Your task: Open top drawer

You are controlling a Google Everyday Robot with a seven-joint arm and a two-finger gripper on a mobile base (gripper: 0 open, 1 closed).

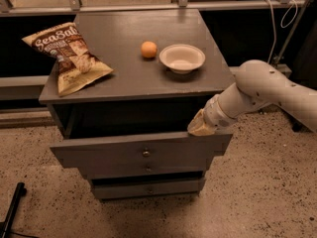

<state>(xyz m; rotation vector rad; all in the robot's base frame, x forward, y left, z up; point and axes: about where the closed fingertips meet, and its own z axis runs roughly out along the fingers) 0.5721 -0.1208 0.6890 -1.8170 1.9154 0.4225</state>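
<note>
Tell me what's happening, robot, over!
Gripper at right upper edge of top drawer. Drawer sticks out in front. Chip bag, orange, bowl up on top, not blocking.

A SeaSalt chip bag [67,56] is lying at the surface's [124,81] left edge, overhanging it. An orange [148,49] is sitting near the middle, just beside an empty white bowl [182,58] toward the right edge. The gripper [199,126] is hanging just below the front right corner.
</note>
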